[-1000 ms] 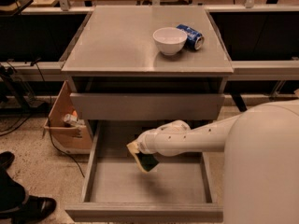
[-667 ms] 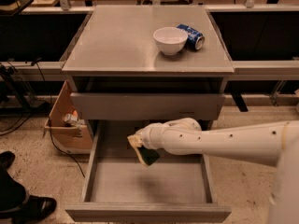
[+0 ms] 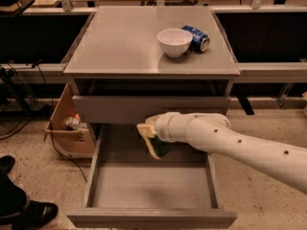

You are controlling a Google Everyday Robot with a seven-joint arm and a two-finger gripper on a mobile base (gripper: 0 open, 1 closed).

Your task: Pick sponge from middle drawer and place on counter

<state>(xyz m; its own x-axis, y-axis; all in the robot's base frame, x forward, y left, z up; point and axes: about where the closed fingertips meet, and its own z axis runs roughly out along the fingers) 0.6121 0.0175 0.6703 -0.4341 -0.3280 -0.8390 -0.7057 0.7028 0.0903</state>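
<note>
The sponge (image 3: 164,150) is clamped in your pincer (image 3: 151,142), with its dark green face showing just behind the pale fingers. You hold it over the rear of the pulled-out middle drawer (image 3: 92,174), just below the grey drawer front (image 3: 120,110) above. Your white arm (image 3: 240,145) reaches in from the lower right. On the bench (image 3: 115,47) that tops the cabinet stands a white bowl (image 3: 174,41). A blue can (image 3: 197,36) lies on its side just beside the bowl, toward the right rear corner, and the lettering on it cannot be read. Left of the cabinet a cardboard box (image 3: 64,133) sits on the floor. Dark shoes (image 3: 26,213) show at the bottom left.
</note>
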